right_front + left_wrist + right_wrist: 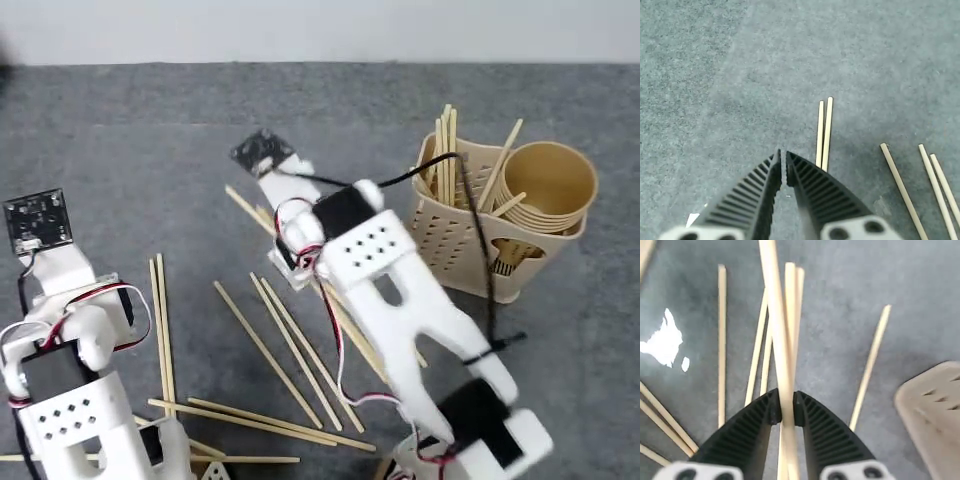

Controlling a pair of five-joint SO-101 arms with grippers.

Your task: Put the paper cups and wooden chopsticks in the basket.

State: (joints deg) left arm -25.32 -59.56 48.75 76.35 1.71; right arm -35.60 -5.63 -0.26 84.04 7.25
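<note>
My right hand (785,412) clamps one wooden chopstick (774,315) over other chopsticks (721,340) lying on the table (840,290), with the basket (935,405) near. Light, stiff and smooth, it may swivel; gripping mid-length would steady it. My left hand (784,167) is closed and empty.

One basket (455,250) holds a single stack of nested paper cups (548,180) (rims too tightly packed to count) and about six upright chopsticks (445,150). At least ten loose chopsticks (160,330) lie on the tabletop (150,130).
</note>
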